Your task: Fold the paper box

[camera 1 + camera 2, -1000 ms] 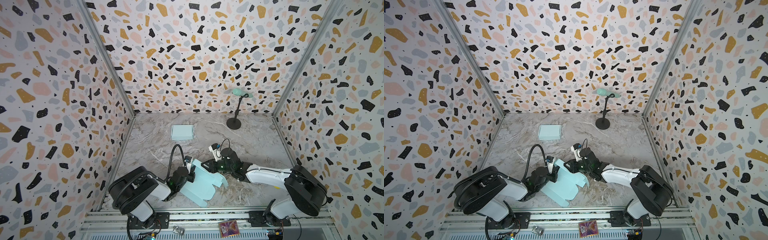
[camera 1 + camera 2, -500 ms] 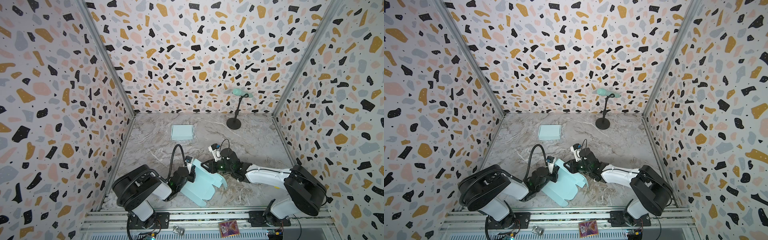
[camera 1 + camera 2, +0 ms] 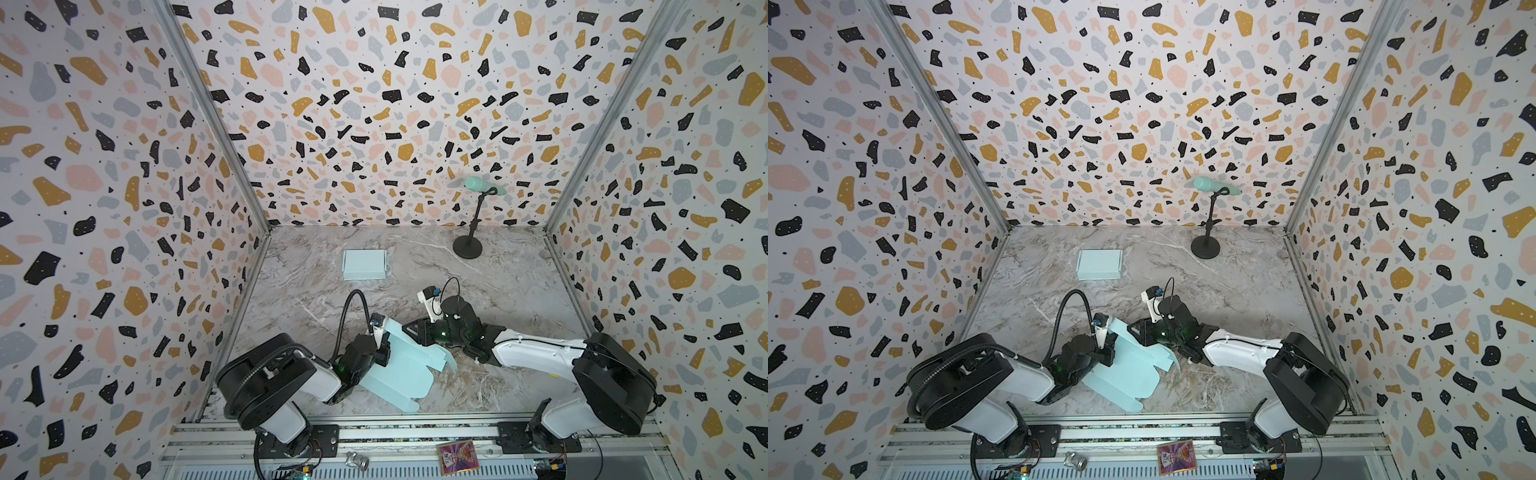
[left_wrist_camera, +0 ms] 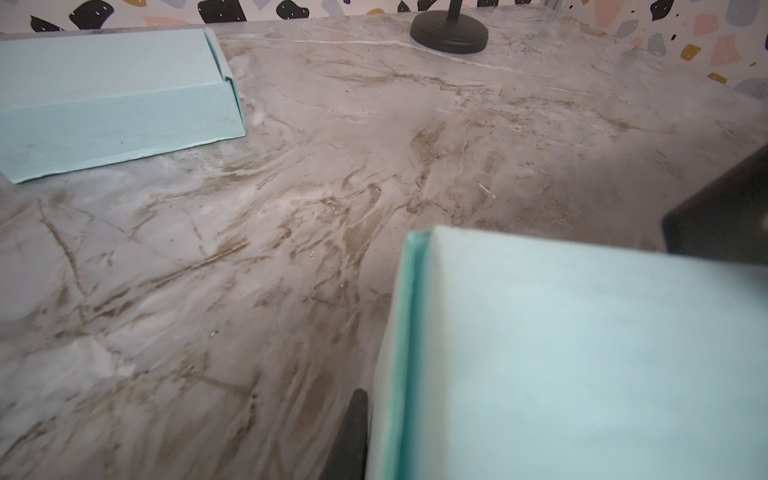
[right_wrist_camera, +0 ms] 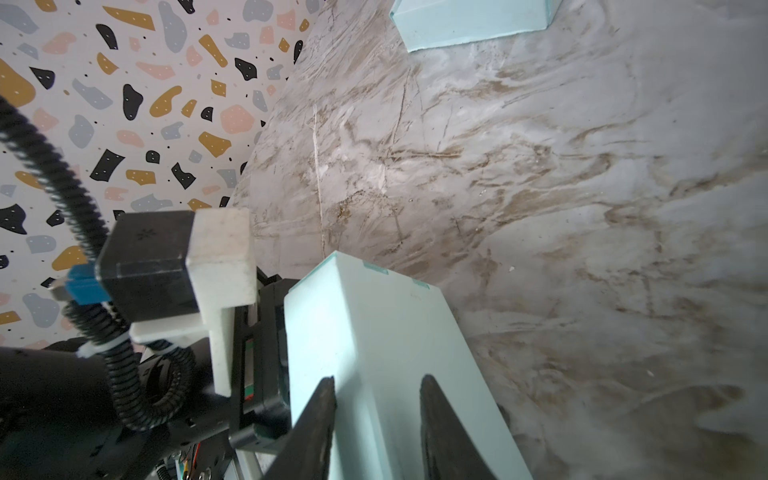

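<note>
We see the paper box (image 3: 399,374) tilted off the counter (image 3: 498,270), its edge seemingly pinched in the left fingers (image 4: 353,432), a raised panel between the spread right fingers (image 5: 320,419); pushing unevenly, we could crease it off-score or tug it free.

Table (image 3: 503,286): marble-patterned top, grey-white with brown veining. Items recorded on it:
- Folded box (image 3: 364,264), pale teal, closed, laid flat toward the far left, well apart from the other items.
- Stand base (image 3: 467,251), black and round, set near the far right corner.
- Paper box (image 3: 395,376), pale teal, partly folded, held tilted by the back left edge. Its contact with the table cannot be confirmed.
</note>
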You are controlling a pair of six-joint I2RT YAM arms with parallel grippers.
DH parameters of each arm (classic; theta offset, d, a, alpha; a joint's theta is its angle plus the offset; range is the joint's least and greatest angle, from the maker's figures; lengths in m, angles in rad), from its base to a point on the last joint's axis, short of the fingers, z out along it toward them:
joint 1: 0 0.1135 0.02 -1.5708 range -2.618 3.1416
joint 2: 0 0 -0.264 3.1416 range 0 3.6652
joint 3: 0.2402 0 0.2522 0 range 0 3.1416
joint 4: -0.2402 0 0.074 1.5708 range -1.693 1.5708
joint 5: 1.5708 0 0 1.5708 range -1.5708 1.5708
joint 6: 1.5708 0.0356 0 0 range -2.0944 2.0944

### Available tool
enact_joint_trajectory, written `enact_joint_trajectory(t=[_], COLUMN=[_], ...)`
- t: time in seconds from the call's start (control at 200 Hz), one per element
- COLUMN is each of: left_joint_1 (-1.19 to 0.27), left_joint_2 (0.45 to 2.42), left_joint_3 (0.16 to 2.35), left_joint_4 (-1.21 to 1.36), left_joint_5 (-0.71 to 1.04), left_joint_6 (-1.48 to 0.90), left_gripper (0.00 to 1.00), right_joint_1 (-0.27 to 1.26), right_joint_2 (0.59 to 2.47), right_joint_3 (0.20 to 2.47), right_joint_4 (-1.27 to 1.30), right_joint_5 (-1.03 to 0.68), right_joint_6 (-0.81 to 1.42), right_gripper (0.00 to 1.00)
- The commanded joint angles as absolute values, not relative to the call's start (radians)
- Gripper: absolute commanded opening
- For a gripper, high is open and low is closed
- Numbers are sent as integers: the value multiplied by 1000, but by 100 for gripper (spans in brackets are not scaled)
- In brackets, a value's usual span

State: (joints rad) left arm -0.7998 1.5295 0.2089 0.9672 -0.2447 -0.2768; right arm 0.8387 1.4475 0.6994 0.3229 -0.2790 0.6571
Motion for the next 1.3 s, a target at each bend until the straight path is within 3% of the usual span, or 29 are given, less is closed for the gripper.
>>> enact_joint_trajectory(t=[0.0, 0.215, 0.496, 0.916, 1.291], left_joint_1=[-798, -798, -798, -797, -798], left_joint_2=[1462, 1354, 1260, 1159, 1157], left_joint_3=[198, 216, 327, 451, 473], left_joint_4=[1003, 879, 599, 276, 266], left_joint_5=[-275, -316, -381, -477, -429], left_joint_6=[-318, -411, -611, -620, -622], left_gripper=[13, 10, 9, 5, 1], right_joint_1=[848, 895, 941, 937, 932], right_joint_2=[1346, 1148, 969, 1101, 1189], right_joint_3=[777, 958, 959, 995, 988], right_joint_4=[168, -81, -249, -222, -213], right_joint_5=[-242, -53, 146, 158, 227], right_joint_6=[585, 409, 390, 333, 328], right_gripper=[40, 44, 26, 0, 0])
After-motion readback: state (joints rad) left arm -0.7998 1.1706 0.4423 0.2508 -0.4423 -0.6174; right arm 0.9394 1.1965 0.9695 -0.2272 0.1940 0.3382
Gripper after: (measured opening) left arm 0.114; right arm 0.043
